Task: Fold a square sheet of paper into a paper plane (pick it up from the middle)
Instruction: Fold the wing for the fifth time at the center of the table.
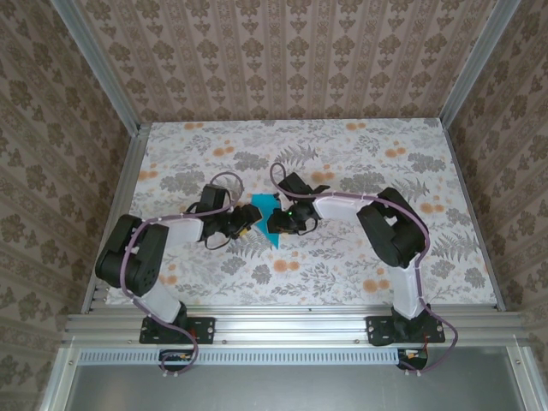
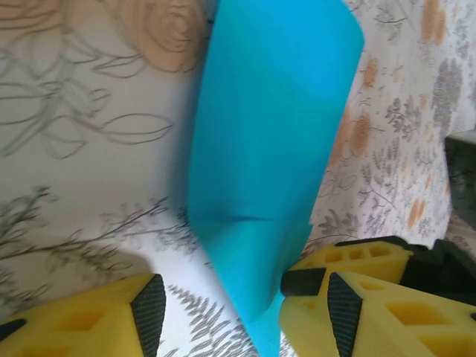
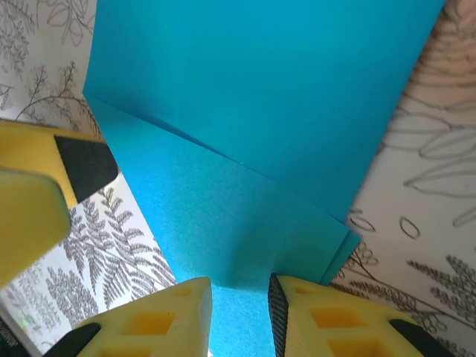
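Above the middle of the table my right gripper [image 3: 239,305] is part open over the creased square sheet of paper [image 1: 266,214], long axis running roughly near edge to far edge, while my left gripper [image 2: 242,309] stands open astride its narrow end, not yet gripping

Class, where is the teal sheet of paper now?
In the top view, the square sheet of paper is central, between the left gripper and right gripper.
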Robot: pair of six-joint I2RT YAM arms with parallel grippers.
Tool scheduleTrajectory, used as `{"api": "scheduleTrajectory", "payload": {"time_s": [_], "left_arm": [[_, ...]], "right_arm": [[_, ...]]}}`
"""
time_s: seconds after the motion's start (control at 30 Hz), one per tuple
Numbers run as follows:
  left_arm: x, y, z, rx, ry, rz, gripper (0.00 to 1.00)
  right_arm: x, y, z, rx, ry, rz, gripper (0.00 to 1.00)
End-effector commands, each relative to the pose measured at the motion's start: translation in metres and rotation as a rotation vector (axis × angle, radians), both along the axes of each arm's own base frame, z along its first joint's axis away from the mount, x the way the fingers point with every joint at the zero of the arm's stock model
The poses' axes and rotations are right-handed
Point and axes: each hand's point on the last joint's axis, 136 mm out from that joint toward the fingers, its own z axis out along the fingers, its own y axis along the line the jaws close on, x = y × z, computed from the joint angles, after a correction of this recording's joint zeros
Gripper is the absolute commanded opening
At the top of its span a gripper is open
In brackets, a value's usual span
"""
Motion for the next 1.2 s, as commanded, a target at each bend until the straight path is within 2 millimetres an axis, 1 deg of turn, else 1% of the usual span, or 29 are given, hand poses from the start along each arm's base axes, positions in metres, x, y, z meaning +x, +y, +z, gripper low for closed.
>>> {"api": "scheduleTrajectory", "payload": {"time_s": [0.0, 0.1, 0.23, 0.27, 0.33, 0.4, 0.47, 0.53, 0.6, 0.7, 0.83, 1.03, 1.17], "left_arm": [[0.004, -0.015, -0.002, -0.044, -0.004, -0.018, 0.58], [0.003, -0.021, -0.007, -0.042, 0.004, -0.029, 0.47], [0.007, -0.023, -0.007, -0.045, -0.005, -0.029, 0.31], [0.001, -0.032, -0.006, -0.042, -0.014, -0.060, 0.27], [0.001, -0.033, -0.006, -0.025, -0.022, -0.070, 0.20], [0.002, -0.036, -0.004, -0.003, -0.042, -0.090, 0.13], [0.001, -0.037, -0.003, 0.045, -0.064, -0.117, 0.08], [-0.001, -0.039, -0.003, 0.097, -0.081, -0.149, 0.06], [-0.002, -0.041, -0.002, 0.141, -0.099, -0.176, 0.06], [-0.003, -0.043, -0.002, 0.179, -0.110, -0.199, 0.06], [-0.002, -0.045, -0.003, 0.201, -0.111, -0.210, 0.06], [-0.001, -0.048, -0.003, 0.207, -0.124, -0.231, 0.06], [0.000, -0.050, -0.002, 0.205, -0.133, -0.244, 0.06]], "right_arm": [[-0.012, 0.000, 0.006, 0.052, 0.038, 0.002, 0.30], [-0.014, -0.003, 0.004, 0.064, 0.050, -0.006, 0.30], [-0.012, -0.007, 0.006, 0.075, 0.049, -0.022, 0.29], [-0.011, -0.007, 0.010, 0.083, 0.041, -0.025, 0.29], [-0.008, -0.009, 0.017, 0.096, 0.033, -0.038, 0.29], [-0.003, -0.011, 0.028, 0.116, 0.010, -0.053, 0.29], [0.002, -0.015, 0.039, 0.128, -0.017, -0.076, 0.29], [0.007, -0.020, 0.047, 0.128, -0.041, -0.101, 0.28], [0.012, -0.026, 0.050, 0.109, -0.061, -0.122, 0.28], [0.015, -0.033, 0.042, 0.061, -0.061, -0.149, 0.26], [0.019, -0.038, 0.028, 0.020, -0.038, -0.171, 0.22], [0.023, -0.034, 0.011, 0.004, -0.008, -0.154, 0.21], [0.026, -0.031, 0.006, 0.006, -0.001, -0.147, 0.20]]}}
